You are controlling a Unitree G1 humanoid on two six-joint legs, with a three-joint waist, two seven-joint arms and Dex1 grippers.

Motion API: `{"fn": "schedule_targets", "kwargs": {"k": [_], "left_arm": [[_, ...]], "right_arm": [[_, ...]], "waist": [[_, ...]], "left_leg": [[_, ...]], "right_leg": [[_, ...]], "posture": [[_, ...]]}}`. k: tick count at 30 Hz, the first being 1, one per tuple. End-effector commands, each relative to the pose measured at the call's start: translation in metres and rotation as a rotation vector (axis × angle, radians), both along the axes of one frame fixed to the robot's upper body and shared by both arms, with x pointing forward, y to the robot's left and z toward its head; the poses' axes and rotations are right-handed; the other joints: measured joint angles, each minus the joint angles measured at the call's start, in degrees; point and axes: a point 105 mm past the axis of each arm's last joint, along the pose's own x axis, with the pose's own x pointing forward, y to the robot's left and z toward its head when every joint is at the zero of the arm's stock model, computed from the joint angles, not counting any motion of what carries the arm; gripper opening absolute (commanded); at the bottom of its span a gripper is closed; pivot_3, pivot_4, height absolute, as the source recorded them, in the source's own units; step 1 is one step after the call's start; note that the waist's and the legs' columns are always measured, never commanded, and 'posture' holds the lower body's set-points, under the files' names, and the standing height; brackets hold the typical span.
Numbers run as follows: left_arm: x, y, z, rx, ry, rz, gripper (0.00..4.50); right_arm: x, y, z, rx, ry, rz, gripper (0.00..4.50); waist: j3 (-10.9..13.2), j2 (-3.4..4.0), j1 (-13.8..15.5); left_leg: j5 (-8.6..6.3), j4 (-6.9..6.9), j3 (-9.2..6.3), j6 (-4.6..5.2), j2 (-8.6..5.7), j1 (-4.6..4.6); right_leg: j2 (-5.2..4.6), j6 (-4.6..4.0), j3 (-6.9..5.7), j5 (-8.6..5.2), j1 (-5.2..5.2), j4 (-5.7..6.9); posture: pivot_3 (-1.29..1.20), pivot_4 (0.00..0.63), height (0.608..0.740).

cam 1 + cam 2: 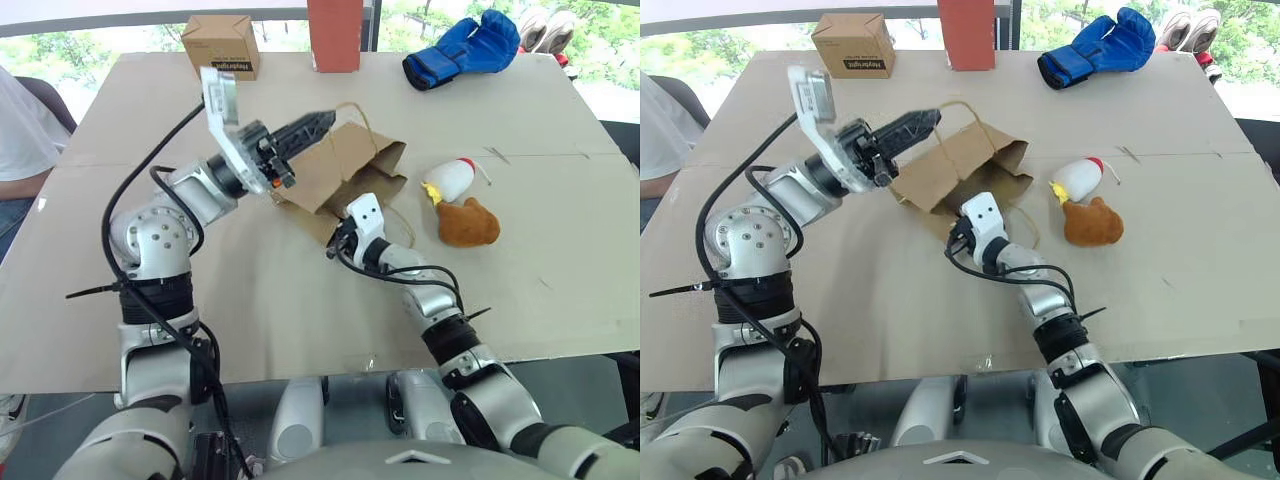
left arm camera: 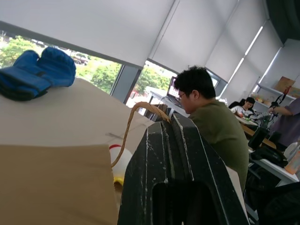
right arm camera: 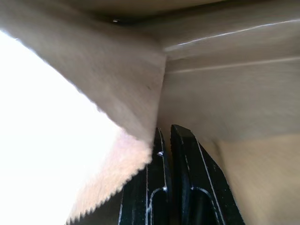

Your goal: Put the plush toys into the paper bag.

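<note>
Bag (image 1: 345,170) on its side mid-tabletop (image 1: 250,300), thin, crumples easily. Left hand (image 1: 322,122) pinched on handle; right hand (image 3: 166,136) closed, inside mouth. Toys (image 1: 462,205) beside bag: soft, light; grasp body.

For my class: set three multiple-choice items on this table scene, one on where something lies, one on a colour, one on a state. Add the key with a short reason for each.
1. Where do the plush toys lie?
A. inside the paper bag
B. on the table beside the bag
C. on the cardboard box

2. What colour is the boxing glove?
A. blue
B. red
C. green

3. How does the paper bag stand?
A. upright, mouth up
B. folded flat under the glove
C. on its side, with the right pincer shut at its mouth

Key: B, both toys rest on the table to the bag's right; A, the glove at the far edge is blue; C, the bag lies tipped over, and the right wrist view shows closed fingers inside brown paper.
</note>
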Motion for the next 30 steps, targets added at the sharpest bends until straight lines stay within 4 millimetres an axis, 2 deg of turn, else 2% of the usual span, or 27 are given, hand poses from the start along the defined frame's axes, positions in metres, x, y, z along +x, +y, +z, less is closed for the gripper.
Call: {"fn": "schedule_targets", "kwargs": {"k": [1,3,7,8,10,13,15,17,19,20,22,24,25,26,27,28,30], "left_arm": [[0.002,0.005,0.004,0.003,-0.051,0.013,0.00],[0.005,0.005,0.004,-0.001,-0.058,0.011,0.00],[0.009,0.005,0.006,-0.020,-0.067,0.010,0.00],[0.009,0.004,0.006,-0.025,-0.070,0.009,0.00],[0.011,0.004,0.008,-0.043,-0.067,0.005,0.00],[0.012,0.002,0.009,-0.055,-0.064,-0.007,0.00],[0.011,0.000,0.009,-0.058,-0.064,-0.017,0.00],[0.011,-0.001,0.010,-0.059,-0.065,-0.022,0.00],[0.011,-0.002,0.012,-0.068,-0.065,-0.026,0.00],[0.010,-0.003,0.012,-0.072,-0.064,-0.030,0.00],[0.009,-0.005,0.013,-0.077,-0.060,-0.044,0.00],[0.008,-0.006,0.013,-0.076,-0.057,-0.057,0.00],[0.007,-0.005,0.015,-0.082,-0.055,-0.065,0.00],[0.006,-0.005,0.017,-0.089,-0.053,-0.069,0.00],[0.005,-0.004,0.019,-0.097,-0.049,-0.073,0.00],[0.005,-0.003,0.021,-0.105,-0.045,-0.077,0.00],[0.002,-0.003,0.023,-0.116,-0.034,-0.089,0.00]], "right_arm": [[-0.011,-0.013,0.034,0.038,-0.062,0.045,0.57],[-0.020,-0.027,0.055,0.045,-0.094,0.051,1.34],[-0.036,-0.056,0.083,-0.017,-0.161,0.010,3.03],[-0.036,-0.068,0.090,-0.044,-0.185,-0.047,3.77],[-0.036,-0.093,0.098,-0.091,-0.210,-0.146,4.31],[-0.037,-0.124,0.097,-0.133,-0.167,-0.217,4.31],[-0.027,-0.156,0.088,-0.195,-0.109,-0.353,4.31],[-0.022,-0.175,0.081,-0.222,-0.054,-0.434,4.31],[-0.016,-0.210,0.044,-0.390,0.105,-0.554,4.31],[-0.016,-0.221,0.027,-0.416,0.186,-0.581,4.31],[-0.015,-0.230,0.009,-0.435,0.250,-0.601,3.79],[-0.016,-0.227,0.003,-0.436,0.265,-0.577,3.00],[-0.017,-0.225,0.005,-0.423,0.257,-0.570,2.49],[-0.018,-0.223,0.007,-0.411,0.248,-0.562,2.27],[-0.019,-0.222,0.010,-0.403,0.237,-0.556,1.60],[-0.021,-0.221,0.013,-0.398,0.211,-0.551,1.14],[-0.024,-0.218,0.029,-0.358,0.120,-0.530,0.45]], "waist": [[0.0,0.04,0.0],[0.0,0.07,-0.1],[0.1,0.13,-0.1],[0.1,0.13,-0.1],[0.1,0.14,0.1],[0.1,0.13,0.3],[0.1,0.13,0.2],[0.1,0.13,0.1],[0.1,0.12,0.0],[0.1,0.13,0.0],[0.1,0.11,0.0],[0.1,0.12,0.0],[0.0,0.09,0.0],[0.0,0.09,0.1],[0.0,0.07,0.2],[0.0,0.05,0.2],[0.0,0.05,0.3]], "left_leg": [[0.00,0.00,-0.01,0.00,0.00,-0.03],[0.00,0.00,-0.01,0.00,0.00,-0.02],[0.00,-0.08,-0.03,0.00,0.01,-0.02],[0.00,-0.09,-0.03,0.00,0.01,-0.02],[0.00,-0.10,-0.02,0.00,0.01,-0.03],[0.00,-0.09,-0.02,0.00,-0.01,-0.05],[0.00,-0.09,0.01,0.00,-0.02,-0.05],[0.00,-0.09,0.03,0.01,-0.02,-0.03],[0.00,-0.09,0.03,0.01,-0.01,-0.02],[0.00,-0.09,0.02,0.01,-0.01,-0.03],[0.00,-0.09,0.04,0.02,-0.02,-0.03],[0.00,-0.09,0.04,0.02,-0.02,-0.02],[0.00,-0.09,0.02,0.02,-0.02,-0.01],[0.00,-0.09,0.00,0.02,-0.02,-0.01],[0.00,-0.08,0.01,0.02,-0.02,-0.01],[0.00,-0.05,-0.01,0.02,-0.03,-0.02],[0.00,-0.03,-0.01,0.02,-0.04,-0.04]], "right_leg": [[0.00,0.00,-0.02,0.00,-0.01,0.00],[0.01,0.00,-0.02,0.00,-0.02,0.00],[0.01,-0.01,-0.03,-0.02,-0.05,-0.01],[0.01,0.00,-0.04,-0.02,-0.05,-0.02],[0.01,-0.01,-0.05,-0.03,-0.05,-0.03],[-0.01,-0.01,-0.06,-0.03,-0.04,-0.08],[-0.02,-0.08,-0.04,-0.07,-0.02,-0.10],[-0.02,-0.09,-0.02,-0.07,-0.03,-0.09],[-0.01,-0.09,-0.01,-0.07,-0.03,-0.08],[-0.01,-0.10,-0.01,-0.08,-0.03,-0.08],[-0.01,-0.10,0.00,-0.08,-0.03,-0.09],[-0.01,-0.04,0.02,-0.04,-0.03,-0.08],[0.00,-0.01,0.00,-0.03,-0.01,-0.08],[0.01,0.00,-0.01,-0.03,-0.01,-0.08],[0.00,-0.02,-0.01,-0.05,0.01,-0.08],[0.00,-0.03,-0.01,-0.06,0.02,-0.08],[0.00,-0.05,0.00,-0.07,0.03,-0.09]], "posture": [[0.00,0.150,0.740],[0.00,0.150,0.740],[0.00,0.150,0.740],[0.00,0.150,0.740],[0.00,0.150,0.740],[0.00,0.150,0.740],[0.00,0.150,0.740],[0.00,0.150,0.740],[0.00,0.150,0.740],[0.00,0.150,0.740],[0.00,0.150,0.740],[0.00,0.150,0.740],[0.00,0.150,0.740],[0.00,0.150,0.740],[0.00,0.150,0.740],[0.00,0.150,0.740],[0.00,0.150,0.740]]}}
